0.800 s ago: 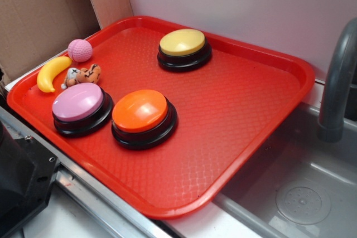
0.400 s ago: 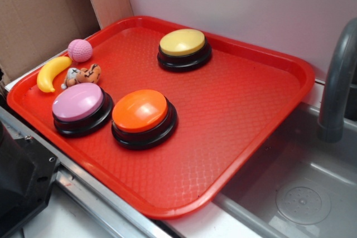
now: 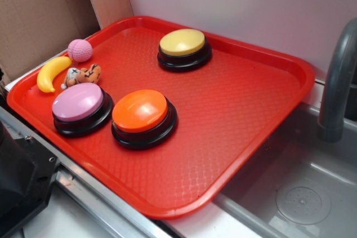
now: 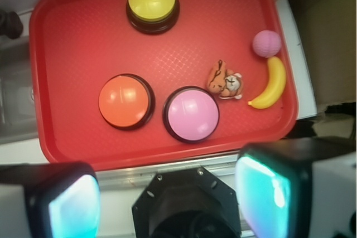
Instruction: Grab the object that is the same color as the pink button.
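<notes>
A small knobbly pink ball lies at the middle of the left edge of the red tray; in the wrist view the ball is at the upper right. The pink button with a black base stands near the tray's front left edge and shows in the wrist view. My gripper is open and empty, high above and off the tray's near edge, well short of the ball. It does not show in the exterior view.
A yellow toy banana and a small orange-and-white plush toy lie next to the ball. An orange button and a yellow button stand on the tray. A grey sink with a faucet is at the right.
</notes>
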You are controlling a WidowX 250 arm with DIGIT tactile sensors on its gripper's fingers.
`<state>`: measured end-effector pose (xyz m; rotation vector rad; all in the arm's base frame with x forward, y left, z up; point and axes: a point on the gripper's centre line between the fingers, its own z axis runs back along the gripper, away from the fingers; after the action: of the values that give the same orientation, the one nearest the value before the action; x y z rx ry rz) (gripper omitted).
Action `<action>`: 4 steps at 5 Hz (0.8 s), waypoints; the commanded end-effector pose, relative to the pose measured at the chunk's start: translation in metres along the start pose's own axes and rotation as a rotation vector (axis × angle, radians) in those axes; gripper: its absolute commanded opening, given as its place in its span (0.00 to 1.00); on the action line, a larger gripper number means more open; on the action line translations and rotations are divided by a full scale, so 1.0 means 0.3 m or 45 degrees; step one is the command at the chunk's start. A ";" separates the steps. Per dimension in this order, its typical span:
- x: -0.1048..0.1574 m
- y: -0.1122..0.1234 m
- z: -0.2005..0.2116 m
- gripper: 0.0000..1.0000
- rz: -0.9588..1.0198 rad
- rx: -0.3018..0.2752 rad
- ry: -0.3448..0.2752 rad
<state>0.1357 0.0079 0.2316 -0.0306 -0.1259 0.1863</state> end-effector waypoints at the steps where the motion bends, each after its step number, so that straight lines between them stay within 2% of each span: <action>1: 0.102 0.113 -0.075 1.00 0.222 0.036 -0.029; 2: 0.141 0.172 -0.116 1.00 0.354 0.090 -0.081; 3: 0.199 0.254 -0.190 1.00 0.499 0.146 -0.076; 4: 0.239 0.316 -0.256 1.00 0.650 0.233 -0.126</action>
<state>0.2017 0.1070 0.1505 0.1339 -0.1661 0.6978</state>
